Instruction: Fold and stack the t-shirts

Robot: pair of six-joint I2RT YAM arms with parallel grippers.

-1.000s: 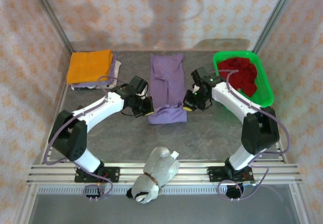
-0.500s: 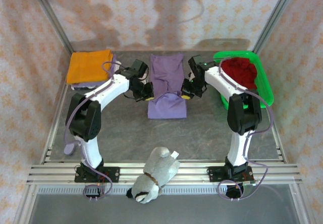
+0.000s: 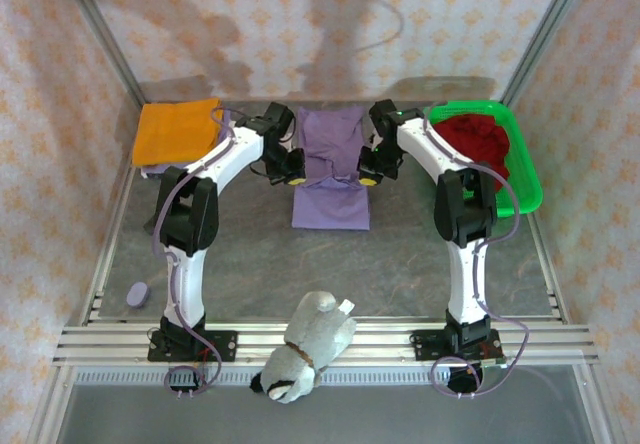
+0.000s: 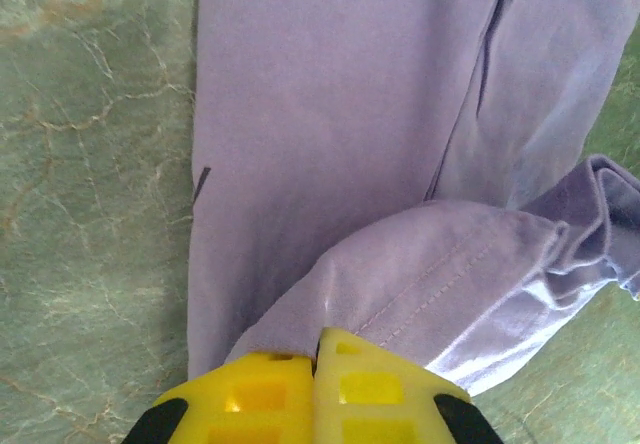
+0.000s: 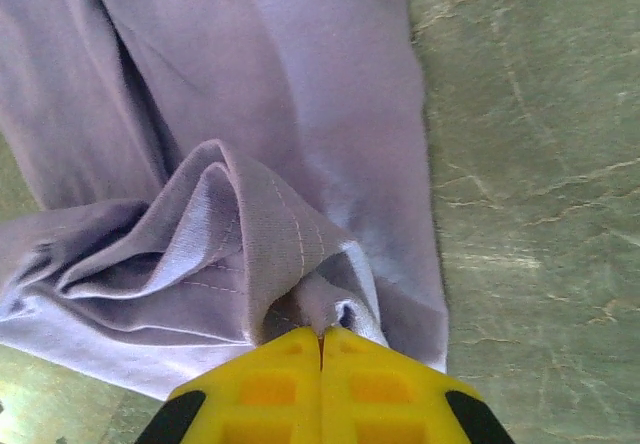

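1. I read the lavender t-shirt as plain pale purple, with stitching in the same tone.
2. The orange t-shirt is flat orange, the dark red t-shirt is deep crimson, and the basket is bright green.
3. My left gripper and right gripper are yellow with black edges.
4. The plush toy is grey and white, the table is grey-green marble, and the walls are cream with orange motifs.

From my console, the left arm and the right arm look like matching builds. Each has glossy white tubular plastic links joined by chunky black motor housings, and each is mounted on a black base plate. Thin lilac-grey cables loop loosely alongside both. The left gripper and the right gripper carry bright yellow plastic fingers, moulded with square recessed pockets and black at their outer corners.
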